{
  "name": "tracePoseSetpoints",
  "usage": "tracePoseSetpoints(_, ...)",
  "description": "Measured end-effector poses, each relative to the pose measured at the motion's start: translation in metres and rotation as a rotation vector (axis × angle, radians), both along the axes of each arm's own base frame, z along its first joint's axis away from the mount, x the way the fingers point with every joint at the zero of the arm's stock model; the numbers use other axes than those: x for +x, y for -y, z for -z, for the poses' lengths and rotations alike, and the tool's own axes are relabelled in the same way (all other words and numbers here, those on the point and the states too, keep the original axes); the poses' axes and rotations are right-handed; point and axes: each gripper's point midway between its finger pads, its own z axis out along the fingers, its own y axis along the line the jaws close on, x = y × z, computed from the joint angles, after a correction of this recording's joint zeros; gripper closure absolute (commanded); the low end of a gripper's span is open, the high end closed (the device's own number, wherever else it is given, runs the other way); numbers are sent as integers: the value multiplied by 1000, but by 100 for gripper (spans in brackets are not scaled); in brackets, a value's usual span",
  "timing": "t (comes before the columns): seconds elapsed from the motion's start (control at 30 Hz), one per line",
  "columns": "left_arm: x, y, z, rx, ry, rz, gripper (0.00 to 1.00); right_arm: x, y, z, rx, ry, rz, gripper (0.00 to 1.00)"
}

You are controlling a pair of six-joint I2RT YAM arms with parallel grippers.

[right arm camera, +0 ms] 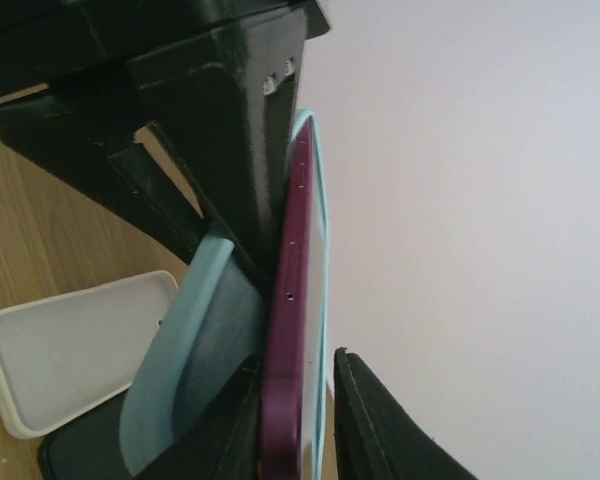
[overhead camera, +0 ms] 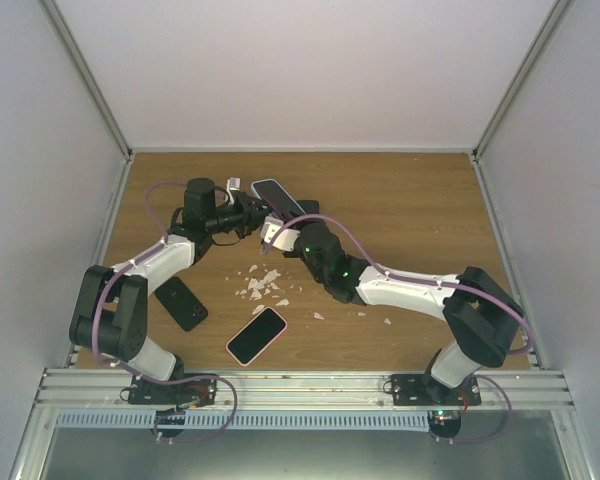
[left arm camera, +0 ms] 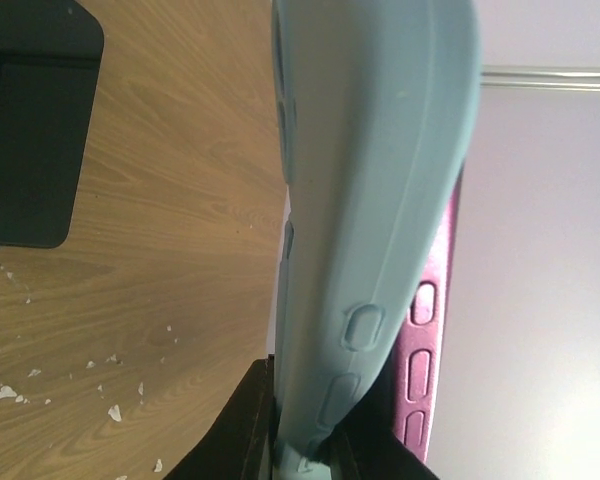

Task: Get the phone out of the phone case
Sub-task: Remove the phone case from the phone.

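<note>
We are holding the phone case point(left arm camera: 380, 150) up in the air, over the far middle of the table point(overhead camera: 400, 210). The phone point(right arm camera: 292, 300) is inside it. It is dark pink, and the case is light blue.

Our left claw point(left arm camera: 302, 445) is squeezing one long side of the case. Our right claw point(right arm camera: 295, 385) is right next to it. Its two fingers are sitting on both sides of the phone's thin edge, and it looks like they are pinching it. The long way of the phone is running out from the claws toward the far side of the table.

Near our right claw the blue case is bulging away from the phone. On the other side a thin blue rim is hugging the phone.

We think the next job is to pull the phone and the case apart. The right claw is the one nearest the phone itself, so it should do the pulling while the left one is gripping the case.
</note>
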Motion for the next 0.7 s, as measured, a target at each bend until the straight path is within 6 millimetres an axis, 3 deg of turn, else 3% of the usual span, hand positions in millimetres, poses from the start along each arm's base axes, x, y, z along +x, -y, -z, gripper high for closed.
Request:
tracePoseSetpoints(0.1, 0, 1, -1, 1, 6, 3, 100, -1, 0, 4, -10, -18, -4, 99)
tracePoseSetpoints(0.7, -7, 1, 11, 62, 32, 40, 100, -3, 7, -6, -21, -150, 0, 100)
